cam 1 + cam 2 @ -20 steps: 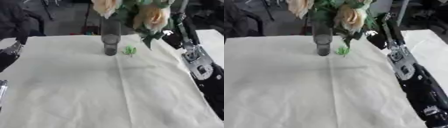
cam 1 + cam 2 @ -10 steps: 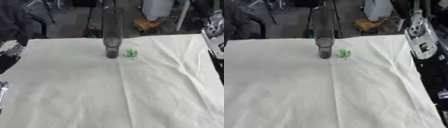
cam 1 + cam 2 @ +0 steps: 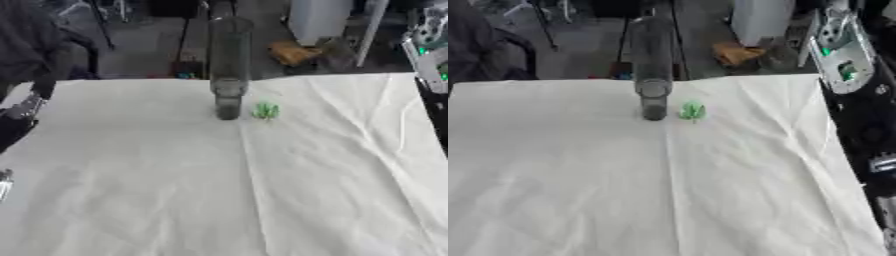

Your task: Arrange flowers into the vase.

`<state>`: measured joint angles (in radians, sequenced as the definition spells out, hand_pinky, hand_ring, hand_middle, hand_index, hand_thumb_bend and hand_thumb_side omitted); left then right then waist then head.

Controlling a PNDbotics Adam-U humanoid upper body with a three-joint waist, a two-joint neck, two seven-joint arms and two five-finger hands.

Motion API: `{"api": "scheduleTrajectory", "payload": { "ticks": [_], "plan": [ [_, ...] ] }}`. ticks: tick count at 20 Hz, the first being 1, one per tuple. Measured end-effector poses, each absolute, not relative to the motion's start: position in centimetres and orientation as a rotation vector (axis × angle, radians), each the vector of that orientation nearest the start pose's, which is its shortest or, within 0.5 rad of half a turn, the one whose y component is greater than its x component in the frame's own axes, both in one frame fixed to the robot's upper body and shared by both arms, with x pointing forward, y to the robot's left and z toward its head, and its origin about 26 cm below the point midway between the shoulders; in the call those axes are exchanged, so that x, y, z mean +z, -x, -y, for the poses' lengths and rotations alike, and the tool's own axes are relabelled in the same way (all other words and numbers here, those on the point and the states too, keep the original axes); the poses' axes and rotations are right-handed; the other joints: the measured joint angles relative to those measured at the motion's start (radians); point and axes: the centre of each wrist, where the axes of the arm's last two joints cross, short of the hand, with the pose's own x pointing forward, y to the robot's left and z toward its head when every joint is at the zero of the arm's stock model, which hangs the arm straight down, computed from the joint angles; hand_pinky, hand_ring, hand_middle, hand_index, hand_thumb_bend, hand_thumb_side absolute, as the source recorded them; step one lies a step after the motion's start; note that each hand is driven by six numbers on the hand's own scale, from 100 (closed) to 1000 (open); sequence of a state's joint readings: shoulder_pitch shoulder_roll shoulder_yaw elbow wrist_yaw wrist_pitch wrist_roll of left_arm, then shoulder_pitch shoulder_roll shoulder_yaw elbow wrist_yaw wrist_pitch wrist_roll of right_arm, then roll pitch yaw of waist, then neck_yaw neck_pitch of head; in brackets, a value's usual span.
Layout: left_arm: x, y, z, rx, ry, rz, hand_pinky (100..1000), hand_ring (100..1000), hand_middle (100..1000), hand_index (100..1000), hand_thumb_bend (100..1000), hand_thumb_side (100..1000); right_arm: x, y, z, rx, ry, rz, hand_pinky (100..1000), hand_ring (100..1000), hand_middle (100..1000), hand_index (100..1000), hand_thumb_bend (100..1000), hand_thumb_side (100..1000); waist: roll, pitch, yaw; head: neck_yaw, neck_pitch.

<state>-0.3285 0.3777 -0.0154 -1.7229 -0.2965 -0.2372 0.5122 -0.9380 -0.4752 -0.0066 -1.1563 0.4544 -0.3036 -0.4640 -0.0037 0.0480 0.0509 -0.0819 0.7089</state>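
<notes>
Cloth [image 3: 219, 190] covers the table from edge to edge, and at its left border a dark part of the left arm [image 3: 19, 117] shows, the hand itself not clear enough to tell whether its fingers are straight or curled. Near the far edge, about mid-width, the tall grey vase [image 3: 229, 67] stands upright with a small green sprig, perhaps a leaf [image 3: 266, 110], lying just beside it on the right. Along the right border runs the right arm [image 3: 859, 125], its hand out of sight, and no flowers show.
</notes>
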Motion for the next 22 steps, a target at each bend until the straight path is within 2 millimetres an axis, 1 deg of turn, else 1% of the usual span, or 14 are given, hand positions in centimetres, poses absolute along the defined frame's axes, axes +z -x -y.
{"api": "scheduleTrajectory", "payload": {
  "ticks": [5, 10, 16, 22],
  "plan": [
    [15.3, -34.1, -28.2, -0.096, -0.722, 2.388, 592, 437, 471, 390, 737, 330, 28.2, -46.3, 28.6, -0.287, -1.249, -3.355, 100, 100, 100, 177, 100, 874, 0.000, 0.005, 0.023, -0.013, -0.012],
    [15.6, -34.2, -27.9, -0.106, -0.707, 2.399, 592, 437, 471, 390, 737, 330, 29.3, -46.7, 27.5, -0.181, -1.139, -3.372, 100, 100, 100, 181, 100, 892, 0.000, 0.011, 0.044, -0.027, -0.023],
    [16.1, -34.5, -27.5, -0.119, -0.689, 2.420, 592, 437, 471, 390, 737, 330, 29.7, -47.0, 26.2, -0.007, -0.981, -3.451, 100, 100, 100, 183, 100, 910, -0.003, 0.023, 0.075, -0.044, -0.035],
    [16.4, -34.6, -26.9, -0.122, -0.659, 2.436, 592, 437, 470, 391, 737, 330, 30.2, -47.2, 24.8, 0.075, -0.828, -3.491, 100, 100, 100, 183, 100, 924, -0.004, 0.033, 0.114, -0.063, -0.051]
  ]
}}
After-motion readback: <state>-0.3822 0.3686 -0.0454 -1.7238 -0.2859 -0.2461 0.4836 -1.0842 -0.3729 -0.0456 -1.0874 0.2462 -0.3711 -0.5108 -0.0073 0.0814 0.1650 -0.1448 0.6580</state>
